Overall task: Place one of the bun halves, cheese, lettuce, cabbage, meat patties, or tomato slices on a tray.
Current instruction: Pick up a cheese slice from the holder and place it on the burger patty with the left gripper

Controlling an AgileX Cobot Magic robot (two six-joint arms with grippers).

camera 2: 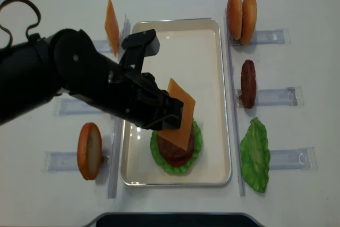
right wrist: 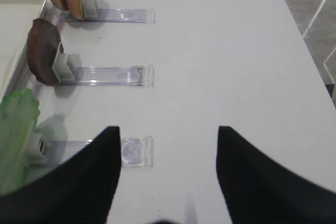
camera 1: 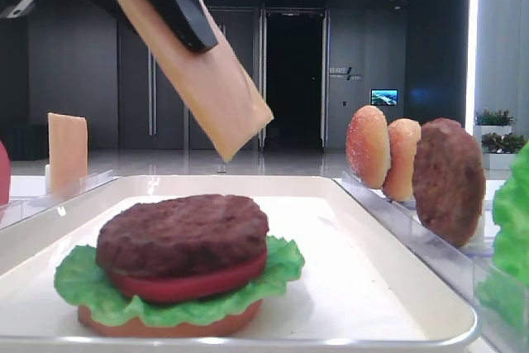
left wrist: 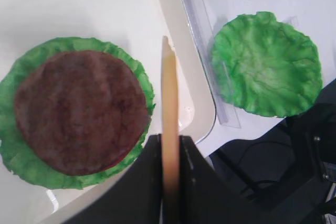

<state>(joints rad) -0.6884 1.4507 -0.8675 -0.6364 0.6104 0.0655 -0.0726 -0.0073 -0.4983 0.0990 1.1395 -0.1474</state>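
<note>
- Gripping a cheese slice (camera 2: 179, 112), your left gripper (camera 2: 169, 109) holds it above the tray (camera 2: 208, 41).
- Beneath: patty (camera 2: 175, 149) stacked on lettuce (camera 2: 197, 140).
- Your right gripper (right wrist: 167, 174) stands spread, empty; its fingertips are in view.

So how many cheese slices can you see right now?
2. One cheese slice is held in the left gripper above the burger stack on the tray; the other slice stands in the rack left of the tray. None look hidden.
</note>
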